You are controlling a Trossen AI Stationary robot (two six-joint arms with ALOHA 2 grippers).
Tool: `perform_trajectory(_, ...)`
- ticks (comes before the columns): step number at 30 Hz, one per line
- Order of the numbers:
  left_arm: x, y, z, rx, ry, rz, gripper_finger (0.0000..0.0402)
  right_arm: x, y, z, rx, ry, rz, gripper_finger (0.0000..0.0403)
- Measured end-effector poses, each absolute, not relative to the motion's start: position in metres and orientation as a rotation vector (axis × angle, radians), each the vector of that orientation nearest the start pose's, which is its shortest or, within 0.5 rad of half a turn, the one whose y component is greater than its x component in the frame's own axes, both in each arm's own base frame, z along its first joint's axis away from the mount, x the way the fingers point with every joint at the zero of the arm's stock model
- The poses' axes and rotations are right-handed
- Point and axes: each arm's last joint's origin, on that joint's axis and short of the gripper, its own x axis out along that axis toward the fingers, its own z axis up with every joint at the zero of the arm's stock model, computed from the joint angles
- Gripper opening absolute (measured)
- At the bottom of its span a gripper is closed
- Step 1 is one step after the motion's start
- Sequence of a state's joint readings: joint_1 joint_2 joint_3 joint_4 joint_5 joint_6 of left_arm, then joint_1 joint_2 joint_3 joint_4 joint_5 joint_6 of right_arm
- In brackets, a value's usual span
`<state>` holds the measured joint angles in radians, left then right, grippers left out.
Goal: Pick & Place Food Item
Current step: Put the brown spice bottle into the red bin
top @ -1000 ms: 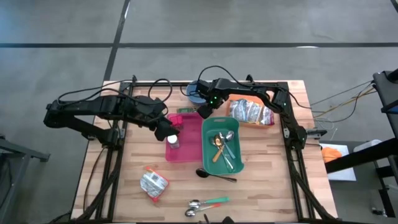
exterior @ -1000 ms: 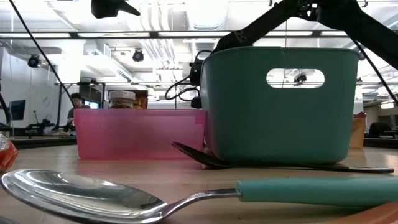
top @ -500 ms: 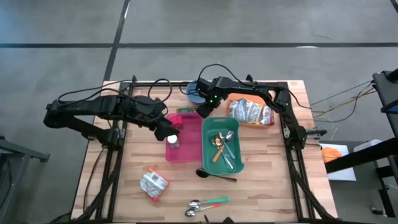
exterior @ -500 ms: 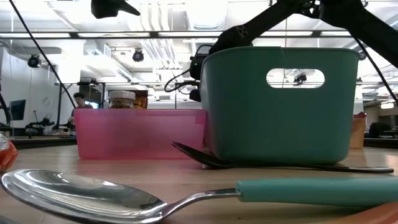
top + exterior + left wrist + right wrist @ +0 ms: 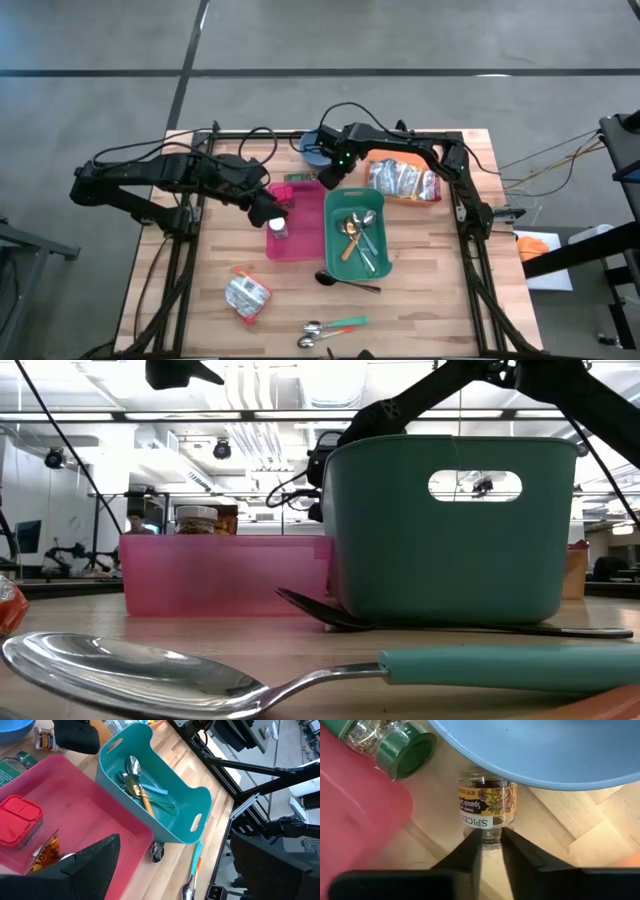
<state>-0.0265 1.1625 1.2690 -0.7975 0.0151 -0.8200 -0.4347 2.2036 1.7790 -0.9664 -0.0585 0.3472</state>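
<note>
A small spice jar (image 5: 486,807) with a yellow label lies on its side on the wood between the blue bowl (image 5: 545,750) and the pink bin (image 5: 300,225); the bowl's rim hides one end. My right gripper (image 5: 488,845) is nearly shut above it, seen at the bowl's near edge in the high view (image 5: 328,178). A green-capped jar (image 5: 395,747) lies beside it. Inside the pink bin stands a red-lidded jar (image 5: 17,820). My left gripper (image 5: 271,210) hangs open above that bin, holding nothing. My right gripper's fingertips are close together over the spice jar's clear end (image 5: 487,836), the one pointing away from the bowl, with the jar not between them. The fingers come steeply from above. The jar lies on the table, its other end under the bowl's rim.
A teal bin (image 5: 360,240) with cutlery stands right of the pink bin. A black spoon (image 5: 345,282) lies in front of it and more spoons (image 5: 330,328) near the front edge. Food packets lie at the back right (image 5: 402,181) and front left (image 5: 246,296).
</note>
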Motion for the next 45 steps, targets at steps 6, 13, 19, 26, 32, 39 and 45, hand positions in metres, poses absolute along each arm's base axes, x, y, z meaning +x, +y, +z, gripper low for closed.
perform_trajectory(6,0.226,-0.007,0.369,-0.782,0.678,0.247,0.038,0.401,-0.184,0.173,0.647,1.311,-0.54,0.0164)
perform_trajectory(13,0.226,-0.007,0.369,-0.782,0.678,0.246,0.038,0.406,-0.182,0.171,0.624,1.275,-0.522,0.0249)
perform_trajectory(19,0.226,-0.007,0.369,-0.782,0.681,0.246,0.038,0.411,-0.179,0.166,0.606,1.246,-0.516,0.0262)
perform_trajectory(26,0.225,-0.007,0.368,-0.779,0.693,0.248,0.038,0.412,-0.174,0.147,0.599,1.32,-0.524,0.0256)
perform_trajectory(32,0.225,-0.007,0.367,-0.778,0.703,0.253,0.038,0.412,-0.171,0.147,0.568,1.335,-0.551,0.0174)
perform_trajectory(39,0.225,-0.007,0.367,-0.778,0.704,0.253,0.038,0.412,-0.171,0.147,0.571,1.34,-0.549,0.0171)
perform_trajectory(45,0.224,-0.007,0.367,-0.778,0.706,0.254,0.038,0.407,-0.169,0.15,0.578,1.386,-0.549,0.0171)
